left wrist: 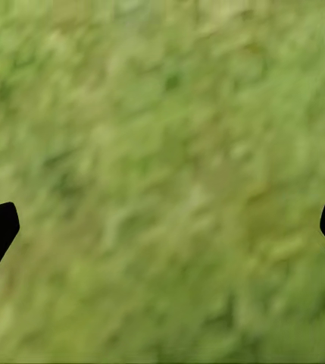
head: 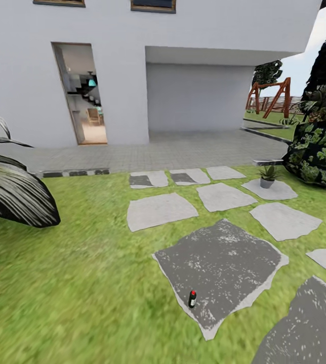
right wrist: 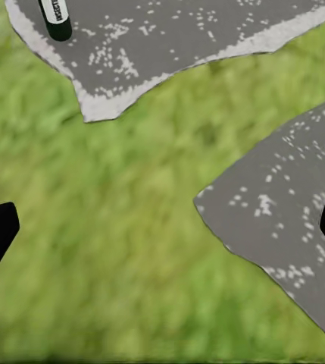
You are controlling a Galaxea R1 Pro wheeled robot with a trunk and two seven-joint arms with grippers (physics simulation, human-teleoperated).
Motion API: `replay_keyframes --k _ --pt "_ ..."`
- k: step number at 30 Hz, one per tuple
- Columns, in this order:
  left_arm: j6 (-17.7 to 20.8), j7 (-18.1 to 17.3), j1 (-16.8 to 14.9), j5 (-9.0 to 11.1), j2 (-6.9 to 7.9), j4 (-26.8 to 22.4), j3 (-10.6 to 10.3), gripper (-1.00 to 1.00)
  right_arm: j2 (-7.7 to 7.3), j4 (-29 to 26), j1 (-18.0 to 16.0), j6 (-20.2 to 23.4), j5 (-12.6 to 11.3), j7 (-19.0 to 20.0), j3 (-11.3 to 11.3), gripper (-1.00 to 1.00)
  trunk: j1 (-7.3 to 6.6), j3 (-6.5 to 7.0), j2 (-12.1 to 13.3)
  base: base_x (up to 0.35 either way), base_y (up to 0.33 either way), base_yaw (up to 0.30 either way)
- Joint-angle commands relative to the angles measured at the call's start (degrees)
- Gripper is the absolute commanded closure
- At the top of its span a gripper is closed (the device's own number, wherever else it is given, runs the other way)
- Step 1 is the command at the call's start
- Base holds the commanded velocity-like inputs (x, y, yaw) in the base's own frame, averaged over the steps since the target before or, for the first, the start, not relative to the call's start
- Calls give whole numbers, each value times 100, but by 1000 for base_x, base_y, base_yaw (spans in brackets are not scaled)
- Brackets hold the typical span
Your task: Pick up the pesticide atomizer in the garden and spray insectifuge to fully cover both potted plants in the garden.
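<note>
The pesticide atomizer (head: 192,299), a slim dark bottle with a red top and pale band, stands upright on the near corner of a large dark stepping stone (head: 223,265). Its lower body also shows in the right wrist view as the atomizer (right wrist: 55,17). One potted plant (head: 268,176) sits on a pale stone at the far right of the lawn. My right gripper (right wrist: 162,227) is open above grass between two stones, well short of the bottle. My left gripper (left wrist: 162,224) is open over bare grass.
A big striped dark-leaved shrub (head: 8,177) fills the left edge, a dense dark bush (head: 322,151) the right. Pale stepping stones (head: 160,210) lead to a paved terrace and a white house with an open doorway (head: 84,96). A wooden swing frame (head: 269,98) stands beyond.
</note>
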Motion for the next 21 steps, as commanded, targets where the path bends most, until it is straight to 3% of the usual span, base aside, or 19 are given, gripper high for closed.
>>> replay_keyframes --k 1,13,21 --pt "-19 -4 -2 -9 -1 6 17 -100 1 2 -4 -18 -2 -2 -4 -100 -1 -5 -2 0 201 -288" --pt "-19 -5 -2 -17 -4 32 13 -100 1 13 -4 -18 3 -10 -13 -100 -1 -5 -2 7 289 -289" --pt "-19 -5 -2 -25 -11 51 10 -100 1 24 -4 -18 3 -10 -6 -100 -1 -5 -2 120 304 -289"
